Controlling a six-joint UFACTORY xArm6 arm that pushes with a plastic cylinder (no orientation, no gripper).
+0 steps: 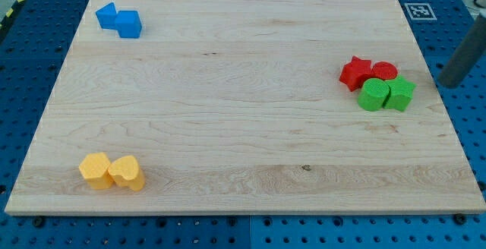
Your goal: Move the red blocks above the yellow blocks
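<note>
Two red blocks sit together near the board's right edge: a red star (355, 73) and a red round block (385, 70). Two yellow blocks lie side by side at the view's bottom left: a yellow hexagon-like block (96, 170) and a yellow heart-like block (127, 172). My tip (449, 83) is off the board's right edge, to the right of the red blocks and apart from them. The rod slants up to the view's right edge.
Two green blocks touch the red ones from below: a green round block (372, 96) and a green angular block (399, 94). Two blue blocks (118, 20) sit at the top left. The wooden board (243, 112) lies on a blue pegboard, with a fiducial tag (418, 11) at the top right.
</note>
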